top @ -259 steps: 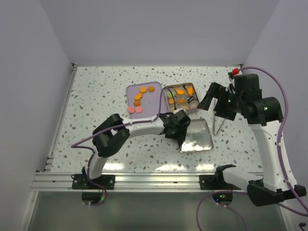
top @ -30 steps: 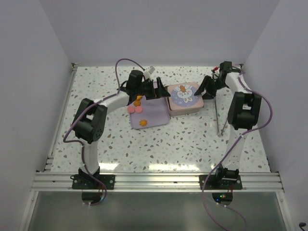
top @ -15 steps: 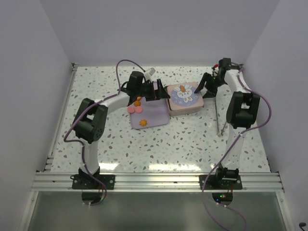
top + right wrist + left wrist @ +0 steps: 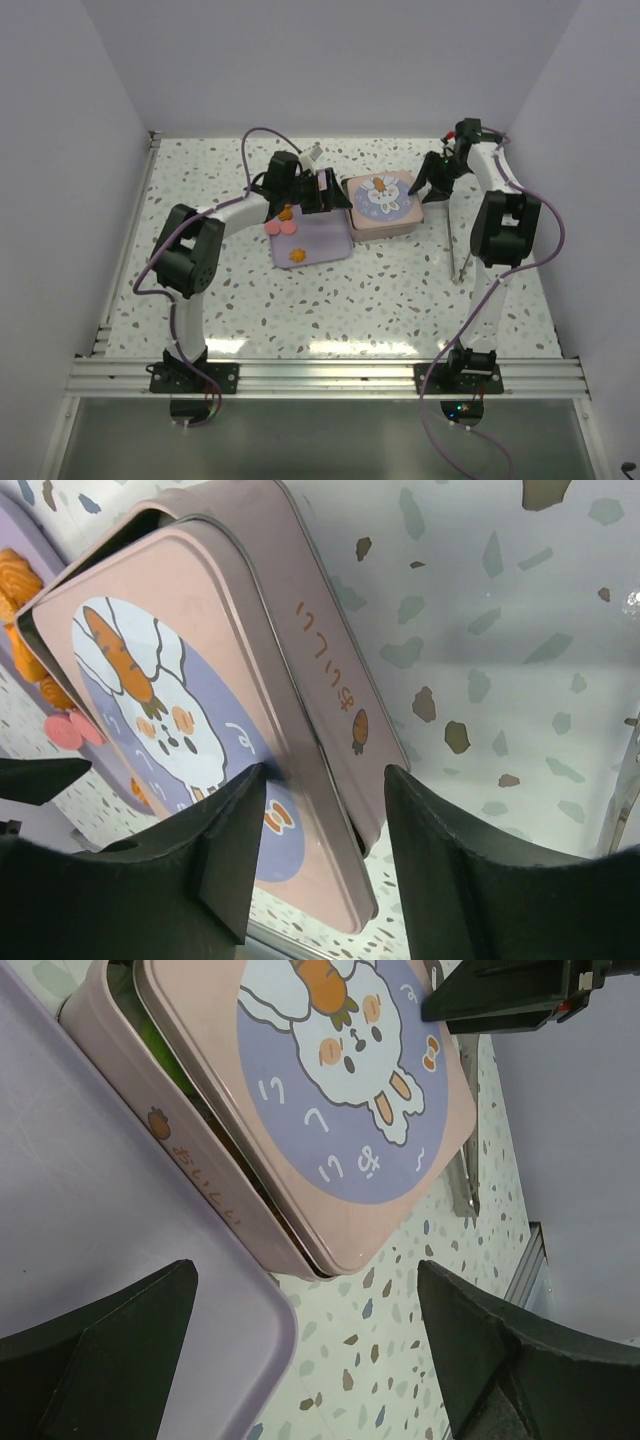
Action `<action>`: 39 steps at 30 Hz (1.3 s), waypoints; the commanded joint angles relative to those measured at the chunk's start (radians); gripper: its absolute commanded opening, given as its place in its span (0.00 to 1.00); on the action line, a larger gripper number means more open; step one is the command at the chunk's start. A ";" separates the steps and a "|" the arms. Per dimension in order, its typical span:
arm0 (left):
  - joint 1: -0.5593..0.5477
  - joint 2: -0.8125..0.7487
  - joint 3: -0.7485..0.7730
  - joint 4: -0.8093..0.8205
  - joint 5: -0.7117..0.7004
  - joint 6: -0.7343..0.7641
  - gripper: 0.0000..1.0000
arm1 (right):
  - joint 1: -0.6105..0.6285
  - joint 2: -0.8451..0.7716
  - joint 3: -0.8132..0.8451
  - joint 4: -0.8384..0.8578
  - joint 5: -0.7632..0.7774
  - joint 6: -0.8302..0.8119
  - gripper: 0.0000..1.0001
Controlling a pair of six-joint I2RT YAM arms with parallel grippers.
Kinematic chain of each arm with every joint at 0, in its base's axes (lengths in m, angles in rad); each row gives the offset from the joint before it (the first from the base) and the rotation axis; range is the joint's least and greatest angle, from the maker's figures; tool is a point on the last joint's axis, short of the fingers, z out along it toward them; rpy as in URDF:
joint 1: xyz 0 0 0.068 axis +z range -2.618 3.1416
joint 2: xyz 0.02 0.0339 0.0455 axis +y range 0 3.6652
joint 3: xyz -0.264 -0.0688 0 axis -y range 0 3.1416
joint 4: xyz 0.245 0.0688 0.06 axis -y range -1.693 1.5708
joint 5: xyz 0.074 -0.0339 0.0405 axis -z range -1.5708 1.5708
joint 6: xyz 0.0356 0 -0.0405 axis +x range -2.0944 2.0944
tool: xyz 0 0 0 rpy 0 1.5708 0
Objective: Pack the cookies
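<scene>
Plainly the big change is the box. A few seconds back most of the small flat orange and pink cookies [image 4: 296,256] lay in plain view inside it. Now they are hidden under the pink rabbit-printed lid [image 4: 340,1080], which has come off the table onto the square pink metal tin [image 4: 200,1170]. A few cookies, orange ones and two pink discs, are left out on the flat lilac plastic tray [image 4: 322,240], so to my eye the packing is not finished although the box is covered. Nor is the lid properly down. From the left wrist a dark gap runs along its near edge with something green inside, and from the right wrist it sits skewed on the base. Over the last second little has shifted except the right gripper [image 4: 322,775], which has moved a touch further back. Its fingers are apart with the tin's side wall beneath the gap, and I cannot tell whether they touch it. The left gripper [image 4: 308,1275] hangs spread wide, holding nothing, over the corner where tray and tin meet. Tin and tray lie tight beside each other, leaving no room between them. The back wall [image 4: 330,60] is near, and a thin metal tool [image 4: 455,245] lies apart on the right. The most room for moving lies toward the front of the speckled white table [image 4: 380,310].
</scene>
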 commanded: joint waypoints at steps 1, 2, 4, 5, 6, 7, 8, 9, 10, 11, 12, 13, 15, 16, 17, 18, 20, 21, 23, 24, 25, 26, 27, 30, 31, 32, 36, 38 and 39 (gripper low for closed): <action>-0.001 -0.018 -0.012 0.025 -0.006 0.018 0.97 | 0.001 -0.050 -0.021 -0.009 0.000 -0.017 0.51; -0.003 -0.021 -0.012 0.025 -0.008 0.018 0.97 | -0.001 -0.052 -0.030 -0.004 0.003 -0.016 0.46; -0.001 -0.024 -0.017 0.025 -0.008 0.018 0.97 | -0.001 -0.055 -0.036 0.002 0.004 -0.016 0.45; -0.003 -0.026 -0.017 0.023 -0.009 0.018 0.97 | -0.001 -0.057 -0.041 0.007 0.006 -0.014 0.42; -0.003 -0.026 -0.020 0.023 -0.009 0.018 0.97 | 0.001 -0.055 -0.043 0.007 0.007 -0.014 0.41; -0.001 -0.026 -0.021 0.025 -0.008 0.018 0.97 | -0.001 -0.055 -0.043 0.007 0.007 -0.014 0.40; -0.003 -0.028 -0.024 0.023 -0.009 0.018 0.97 | 0.001 -0.052 -0.043 0.005 0.009 -0.016 0.39; -0.003 -0.029 -0.026 0.023 -0.009 0.018 0.97 | 0.001 -0.052 -0.046 0.007 0.009 -0.016 0.39; -0.003 -0.031 -0.027 0.023 -0.011 0.021 0.97 | -0.001 -0.052 -0.050 0.007 0.009 -0.016 0.39; -0.003 -0.032 -0.029 0.023 -0.011 0.021 0.97 | 0.001 -0.052 -0.053 0.010 0.007 -0.014 0.38; -0.003 -0.034 -0.031 0.023 -0.013 0.020 0.97 | -0.001 -0.052 -0.056 0.014 -0.002 -0.011 0.38; -0.003 -0.035 -0.031 0.023 -0.011 0.020 0.97 | 0.001 -0.050 -0.059 0.018 -0.007 -0.010 0.38; -0.003 -0.032 -0.032 0.023 -0.013 0.018 0.97 | 0.001 -0.052 -0.061 0.030 -0.013 0.003 0.38; -0.003 -0.032 -0.032 0.023 -0.013 0.018 0.97 | 0.002 -0.052 -0.059 0.036 -0.020 0.009 0.38; -0.003 -0.029 -0.032 0.023 -0.011 0.017 0.97 | 0.001 -0.052 -0.058 0.048 -0.023 0.023 0.38; -0.001 -0.031 -0.031 0.023 -0.013 0.017 0.97 | 0.002 -0.046 -0.056 0.053 -0.027 0.029 0.38; -0.003 -0.026 -0.031 0.023 -0.014 0.017 0.97 | 0.002 -0.037 -0.035 0.051 -0.033 0.044 0.38; -0.003 -0.023 -0.028 0.022 -0.013 0.017 0.97 | 0.002 -0.024 -0.026 0.051 -0.036 0.047 0.37; -0.005 -0.012 -0.014 0.013 -0.014 0.018 0.97 | 0.010 -0.014 0.003 0.041 -0.033 0.055 0.37; -0.005 -0.008 -0.006 0.010 -0.016 0.020 0.97 | 0.010 -0.008 0.014 0.042 -0.034 0.058 0.37; -0.006 0.000 0.000 0.006 -0.016 0.021 0.97 | 0.011 -0.004 0.017 0.045 -0.036 0.067 0.37; -0.005 0.005 0.012 0.000 -0.017 0.021 0.97 | 0.017 0.000 0.025 0.047 -0.037 0.070 0.37; -0.006 0.008 0.018 -0.001 -0.017 0.021 0.97 | 0.020 0.005 0.039 0.045 -0.037 0.073 0.37; -0.006 0.028 0.040 -0.009 -0.014 0.020 0.97 | 0.033 0.026 0.062 0.042 -0.037 0.081 0.37; -0.008 0.035 0.049 -0.007 -0.016 0.020 0.97 | 0.034 0.035 0.063 0.042 -0.034 0.086 0.37; -0.008 0.040 0.052 -0.009 -0.013 0.021 0.97 | 0.039 0.039 0.065 0.044 -0.033 0.089 0.37; -0.009 0.063 0.075 -0.010 -0.008 0.018 0.97 | 0.040 0.055 0.074 0.053 -0.033 0.105 0.37; -0.012 0.072 0.083 -0.015 -0.006 0.018 0.97 | 0.045 0.069 0.083 0.053 -0.031 0.112 0.37; -0.012 0.077 0.086 -0.015 -0.005 0.018 0.97 | 0.047 0.072 0.091 0.053 -0.033 0.116 0.37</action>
